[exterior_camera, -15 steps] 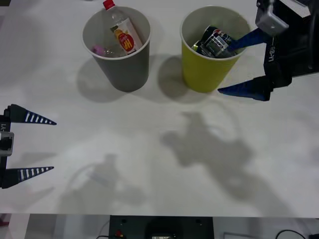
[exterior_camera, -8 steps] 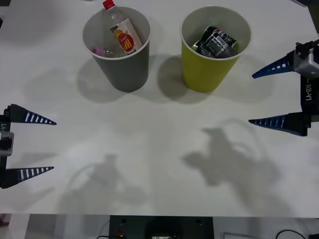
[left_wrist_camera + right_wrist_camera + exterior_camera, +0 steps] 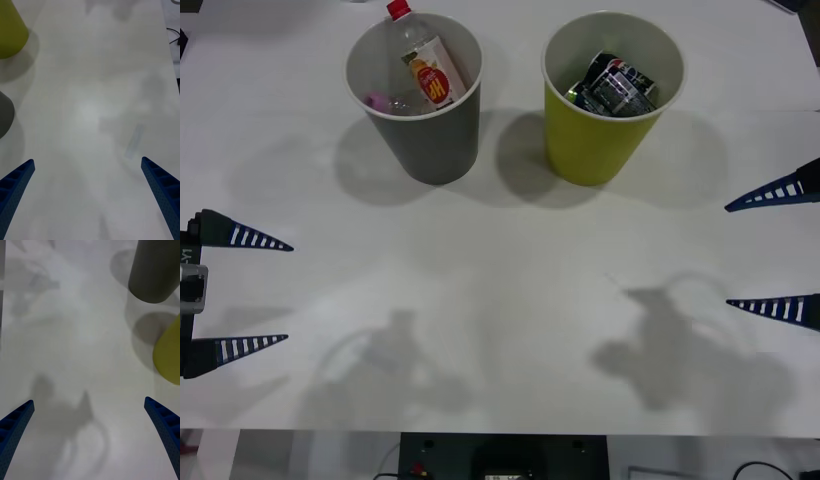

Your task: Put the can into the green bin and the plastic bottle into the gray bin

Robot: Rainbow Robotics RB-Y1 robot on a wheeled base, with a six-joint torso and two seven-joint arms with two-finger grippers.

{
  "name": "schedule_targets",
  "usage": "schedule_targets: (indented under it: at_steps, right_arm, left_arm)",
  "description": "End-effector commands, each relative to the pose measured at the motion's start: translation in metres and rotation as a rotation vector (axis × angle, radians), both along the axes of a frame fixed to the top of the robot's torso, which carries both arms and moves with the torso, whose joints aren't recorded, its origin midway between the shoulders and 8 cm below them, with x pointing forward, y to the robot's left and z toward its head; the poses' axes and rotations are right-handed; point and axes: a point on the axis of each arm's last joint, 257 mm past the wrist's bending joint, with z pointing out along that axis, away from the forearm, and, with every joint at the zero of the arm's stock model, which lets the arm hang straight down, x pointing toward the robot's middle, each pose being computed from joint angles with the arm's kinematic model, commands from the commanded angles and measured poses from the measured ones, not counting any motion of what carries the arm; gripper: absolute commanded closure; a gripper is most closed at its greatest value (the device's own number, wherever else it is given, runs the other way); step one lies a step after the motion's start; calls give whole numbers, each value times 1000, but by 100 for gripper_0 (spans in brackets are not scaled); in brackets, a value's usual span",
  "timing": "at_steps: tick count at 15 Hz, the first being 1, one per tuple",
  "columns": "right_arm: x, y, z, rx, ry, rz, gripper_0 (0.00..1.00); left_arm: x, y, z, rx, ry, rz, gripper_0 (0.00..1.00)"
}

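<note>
At desk's right edge, right end effector (image 3: 774,250) hangs spread, empty. Ahead and toward centre from it: green bin (image 3: 610,100), can (image 3: 612,85) inside. Beyond that, gray bin (image 3: 415,95) with plastic bottle (image 3: 425,60) leaning upright, red cap above rim. Left end effector (image 3: 242,292) spread, empty, at left edge, nearer gray bin. Both items look binned; no reach seems needed.

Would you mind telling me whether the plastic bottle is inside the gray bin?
Yes, inside: the plastic bottle leans within the gray bin, its red cap above the rim.
</note>
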Motion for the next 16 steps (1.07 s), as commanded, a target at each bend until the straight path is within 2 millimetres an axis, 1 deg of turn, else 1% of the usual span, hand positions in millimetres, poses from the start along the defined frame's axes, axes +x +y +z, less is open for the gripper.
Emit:
schedule_targets:
  at_steps: [1, 4, 7, 16]
  right_arm:
    - [-10, -11, -15, 1, 0, -8, 0]
    - [-20, -19, -34, 6, 2, -21, 0]
    - [-20, -21, -43, 9, -7, -36, 0]
    - [-20, -20, -44, -7, -27, -12, 0]
  left_arm:
    - [0, 0, 0, 0, 0, 0, 2]
    - [0, 0, 0, 0, 0, 0, 2]
    - [0, 0, 0, 0, 0, 0, 2]
    - [0, 0, 0, 0, 0, 0, 2]
